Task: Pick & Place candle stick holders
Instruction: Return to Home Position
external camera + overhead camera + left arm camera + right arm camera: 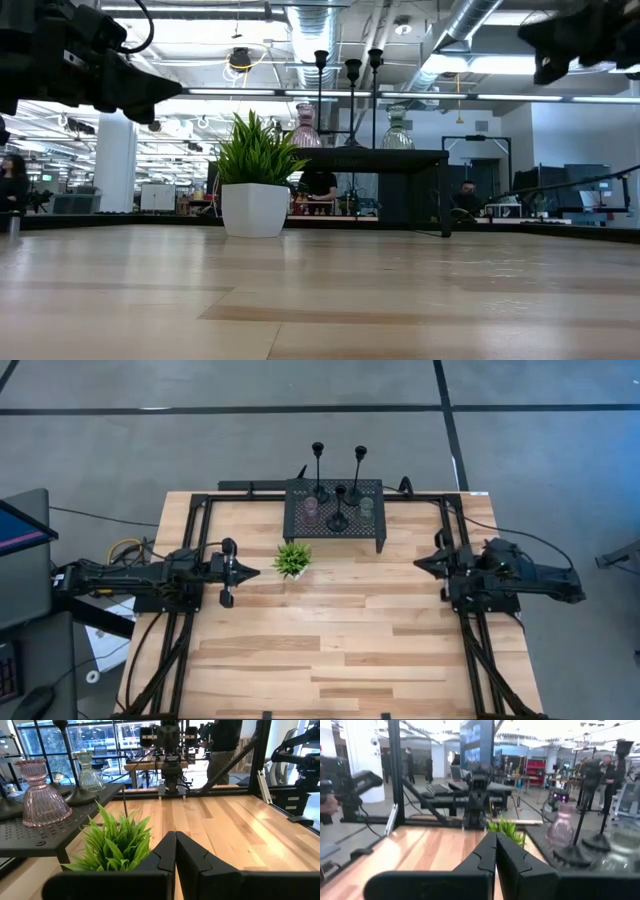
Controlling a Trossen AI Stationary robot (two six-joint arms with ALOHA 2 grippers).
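On the rack, at the far edge of the table, all three black holders are seen standing upright. The pink cup is set on the rack's left and the green cup on its right. Just near-left of the rack, the plant is found. Over the left side the left gripper is held, pointed at the plant, jaws pressed together, nothing pinched. Opposite, well apart on the right, the right gripper is held, jaws likewise pressed together.
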